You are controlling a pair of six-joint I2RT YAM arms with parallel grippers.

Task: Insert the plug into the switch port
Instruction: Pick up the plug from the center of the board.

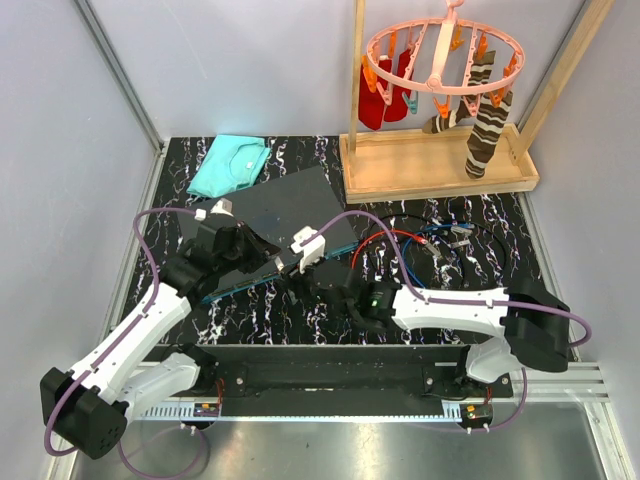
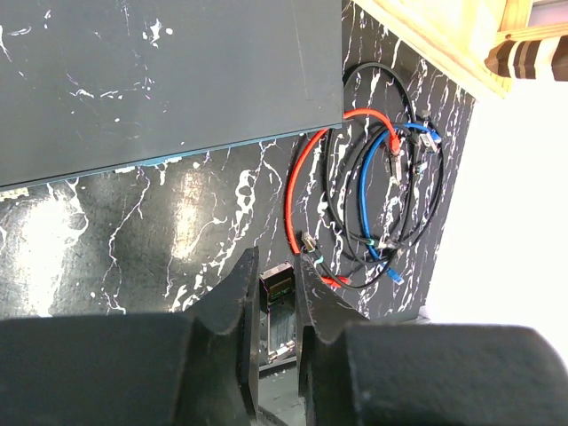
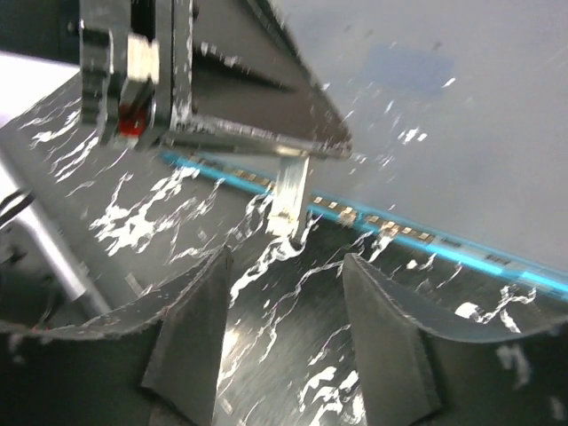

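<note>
Left gripper (image 2: 275, 266): is being kept clenched on the plug, its two dark fingers (image 2: 241, 293) being pressed close against either side of it in the left wrist view.
Plug (image 2: 278, 293): is being held as a small clear connector between those fingers. In the right wrist view it (image 3: 290, 191) is being shown hanging below the left gripper, just beside the teal edge. Whether it is touching a socket cannot be told.
Switch (image 1: 290, 205): is being rested flat on the table, a large dark grey box being laid diagonally between the teal cloth and the two grippers.
Teal edge (image 3: 497, 262): is being shown along the switch's thin near side, a row of small sockets being seen on it.
Right gripper (image 3: 286, 266): is being held released, its fingers (image 3: 191, 355) being kept well apart with nothing between them, low over the table and being pointed at the teal edge.
Cables: a red cable (image 2: 297, 191), a blue cable (image 2: 364, 195) and a black cable (image 2: 408, 98) are being left coiled together on the table, right of the switch.
Table (image 1: 480, 270): is being seen as a black surface with white veining.
Teal cloth (image 1: 230, 165): is being left folded at the far left, just beside the switch's far corner.
Wooden stand (image 1: 440, 170): is being used at the far right to carry a pink peg hanger (image 1: 440, 50), with socks being hung from it.
</note>
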